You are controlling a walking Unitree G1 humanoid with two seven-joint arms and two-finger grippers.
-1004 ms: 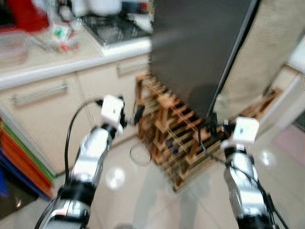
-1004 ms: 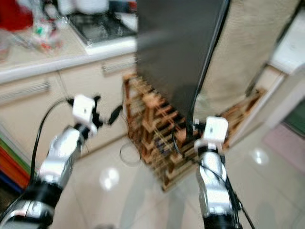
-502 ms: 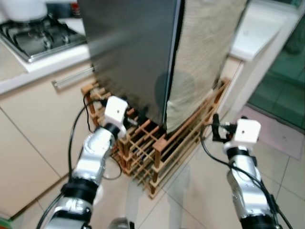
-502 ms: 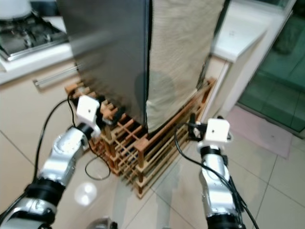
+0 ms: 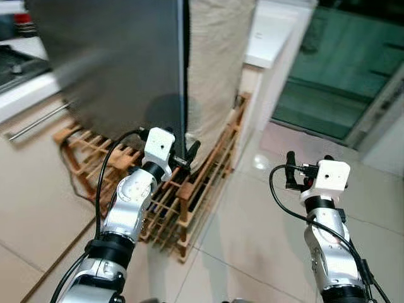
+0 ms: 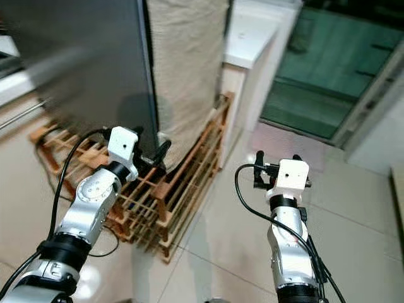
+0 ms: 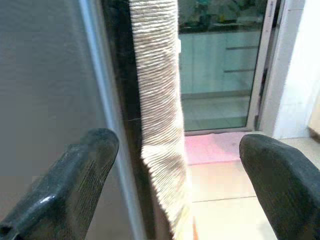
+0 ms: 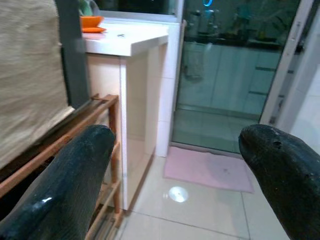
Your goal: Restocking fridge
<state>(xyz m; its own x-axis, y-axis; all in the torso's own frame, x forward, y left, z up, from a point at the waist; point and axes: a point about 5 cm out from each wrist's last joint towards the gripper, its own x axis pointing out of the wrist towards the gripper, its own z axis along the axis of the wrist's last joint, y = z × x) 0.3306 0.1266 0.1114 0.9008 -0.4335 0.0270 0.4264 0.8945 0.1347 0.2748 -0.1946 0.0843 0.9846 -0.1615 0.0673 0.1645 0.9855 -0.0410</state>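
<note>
The fridge (image 5: 107, 63) is a dark grey cabinet with its door shut, standing on a wooden slatted rack (image 5: 189, 189). A beige cloth (image 5: 214, 63) hangs down its right side. My left gripper (image 5: 183, 154) is open and held up close to the fridge's front right corner, without touching it. In the left wrist view the door edge (image 7: 107, 120) and the cloth (image 7: 157, 125) lie between the fingers (image 7: 75, 180). My right gripper (image 5: 297, 170) is open and empty above the tiled floor, right of the rack. It faces a glass sliding door.
A white counter (image 5: 271, 31) stands right behind the fridge. A green-tinted glass sliding door (image 5: 341, 76) lies beyond, with a pink mat (image 5: 297, 142) before it. Cream kitchen drawers (image 5: 31, 123) and a stove corner (image 5: 16, 60) are at the left. Glossy tiles (image 5: 252, 240) stretch in front.
The camera has swung to the right: stove and drawers slid off to the left, and the glass door and mat came into view. Both arms stay raised with fingers open.
</note>
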